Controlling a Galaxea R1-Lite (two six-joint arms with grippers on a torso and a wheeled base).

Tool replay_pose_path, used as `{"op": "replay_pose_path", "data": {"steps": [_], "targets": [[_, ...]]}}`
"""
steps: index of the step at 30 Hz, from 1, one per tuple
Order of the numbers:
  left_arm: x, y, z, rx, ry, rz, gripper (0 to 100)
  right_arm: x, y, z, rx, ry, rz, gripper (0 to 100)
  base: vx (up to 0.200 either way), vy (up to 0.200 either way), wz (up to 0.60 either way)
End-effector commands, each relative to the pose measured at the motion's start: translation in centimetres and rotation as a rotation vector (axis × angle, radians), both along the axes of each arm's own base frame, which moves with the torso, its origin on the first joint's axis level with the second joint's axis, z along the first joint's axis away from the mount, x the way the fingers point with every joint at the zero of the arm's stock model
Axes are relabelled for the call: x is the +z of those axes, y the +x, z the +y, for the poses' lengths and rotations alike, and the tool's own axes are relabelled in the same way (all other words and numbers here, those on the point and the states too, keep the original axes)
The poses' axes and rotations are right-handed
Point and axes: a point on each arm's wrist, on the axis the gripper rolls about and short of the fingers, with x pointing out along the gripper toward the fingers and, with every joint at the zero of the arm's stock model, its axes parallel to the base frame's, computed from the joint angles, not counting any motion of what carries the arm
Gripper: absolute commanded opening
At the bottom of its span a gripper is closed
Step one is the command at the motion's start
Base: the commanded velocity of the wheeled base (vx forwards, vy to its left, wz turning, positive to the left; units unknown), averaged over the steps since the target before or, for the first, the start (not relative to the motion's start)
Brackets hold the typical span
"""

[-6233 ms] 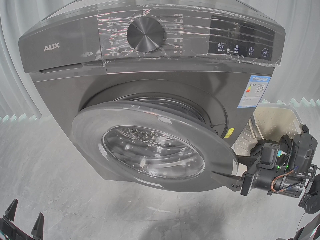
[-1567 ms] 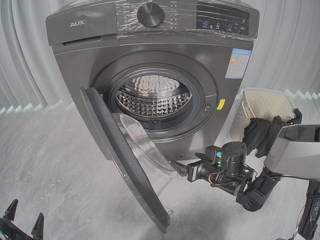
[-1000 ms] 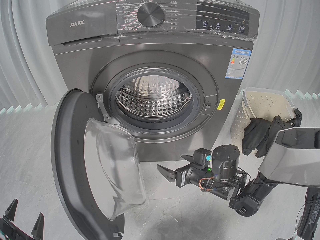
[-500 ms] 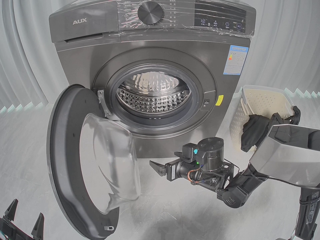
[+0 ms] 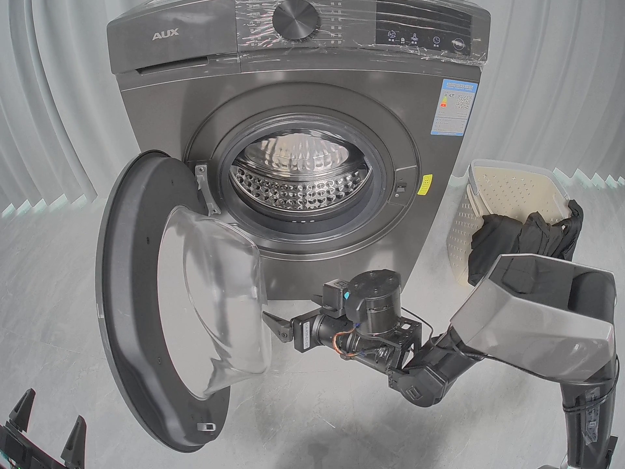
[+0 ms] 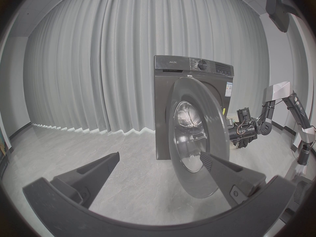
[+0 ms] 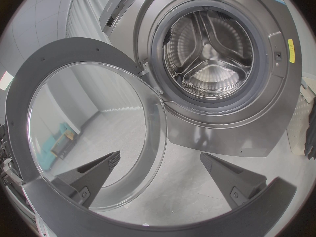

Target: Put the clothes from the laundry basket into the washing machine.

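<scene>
The clothes (image 5: 521, 245), a bundle of dark garments, lie in the laundry basket (image 5: 514, 187) and hang over its near rim, with some cloth down the outside of its wall. The lower part of the bundle is hidden behind the right arm. The basket is cream plastic with small holes and stands on the floor (image 5: 52, 307) just beside the washing machine (image 5: 195, 105), on the robot's right.

The machine is grey. Its round door (image 5: 124, 281) stands wide open on hinges at the robot's left of the opening, so the clear glass bowl (image 5: 215, 301) on its inner face is turned toward the robot. The steel drum (image 5: 301, 170) behind the opening holds no clothes that can be seen.

The right gripper (image 7: 159, 156) sits low in front of the machine, below the opening and close to the edge of the glass bowl; whether it touches the glass cannot be told. Its fingers are spread and hold nothing. The left gripper (image 5: 54, 406) is low on the robot's left, well apart from the door, with its fingers spread and nothing between them.

A dial (image 5: 296, 19) and a dark control panel (image 5: 423, 34) sit along the top of the machine under clear film. A blue sticker (image 5: 454, 107) and a small yellow one (image 5: 424, 184) are on the front. A pale pleated curtain (image 5: 39, 99) hangs behind.
</scene>
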Motion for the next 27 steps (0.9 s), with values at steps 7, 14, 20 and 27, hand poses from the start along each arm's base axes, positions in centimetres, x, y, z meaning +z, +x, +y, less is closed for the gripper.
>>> {"op": "replay_pose_path", "data": {"steps": [7, 14, 20, 27], "targets": [[-0.5, 0.0, 0.0, 0.000, 0.000, -0.002, 100, 0.4, 0.6, 1.5, 0.015, 0.038, -0.031, 100, 0.000, 0.000, 0.00], [-0.5, 0.0, 0.0, 0.000, 0.000, 0.000, 100, 0.7, 1.1, 1.9, 0.017, 0.029, -0.023, 100, 0.000, 0.000, 0.00], [-0.5, 0.0, 0.0, 0.000, 0.000, 0.001, 100, 0.3, 2.3, 3.3, 0.021, 0.013, -0.004, 100, 0.000, 0.000, 0.00], [-0.5, 0.0, 0.0, 0.000, 0.000, -0.002, 100, -0.3, 3.3, 5.5, -0.014, -0.004, -0.001, 100, 0.000, 0.000, 0.00]]}}
